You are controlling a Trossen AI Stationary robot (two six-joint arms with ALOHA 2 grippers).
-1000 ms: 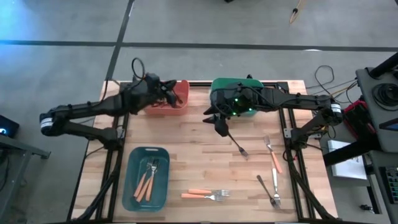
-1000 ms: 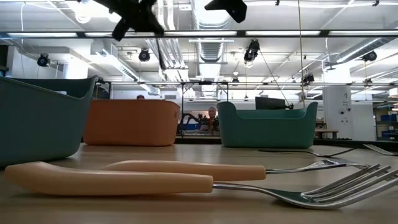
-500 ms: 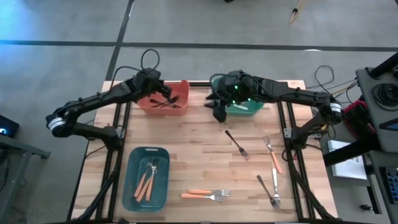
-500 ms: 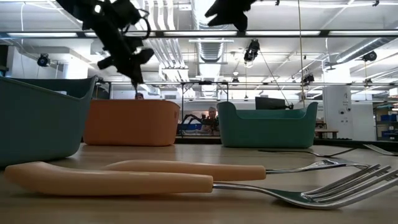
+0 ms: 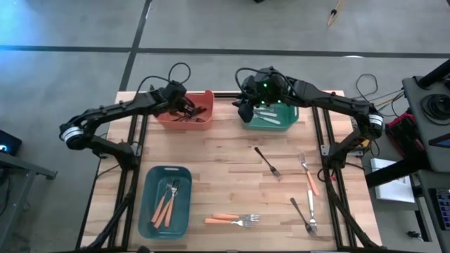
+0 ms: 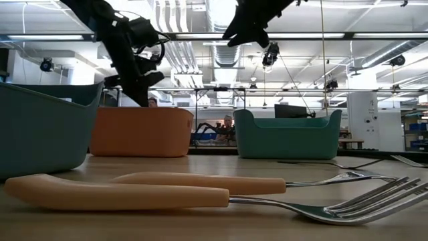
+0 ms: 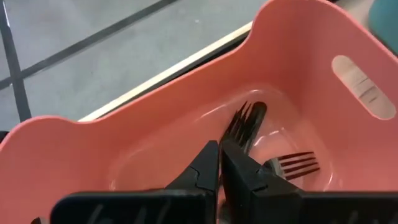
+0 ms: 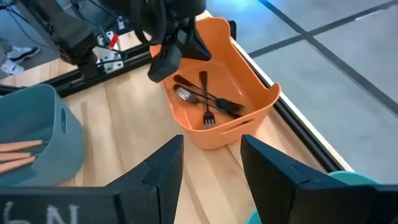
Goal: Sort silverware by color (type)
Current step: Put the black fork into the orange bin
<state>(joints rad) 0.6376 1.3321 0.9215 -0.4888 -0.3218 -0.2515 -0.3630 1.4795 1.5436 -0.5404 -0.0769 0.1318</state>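
Silverware: I see black forks (image 7: 245,121) in the pink bin (image 5: 200,105), orange forks (image 5: 165,204) in the blue bin (image 5: 151,211), more on the tabletop (image 5: 218,169) | left gripper (image 7: 219,163) pressed together over pink bin | right gripper (image 8: 211,155) spread by green bin (image 5: 281,119)

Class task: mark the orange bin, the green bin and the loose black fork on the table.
orange bin (image 5: 204,102) high view, right wall
green bin (image 5: 291,117) high view, right rim
black fork (image 5: 267,162) high view, mid-handle
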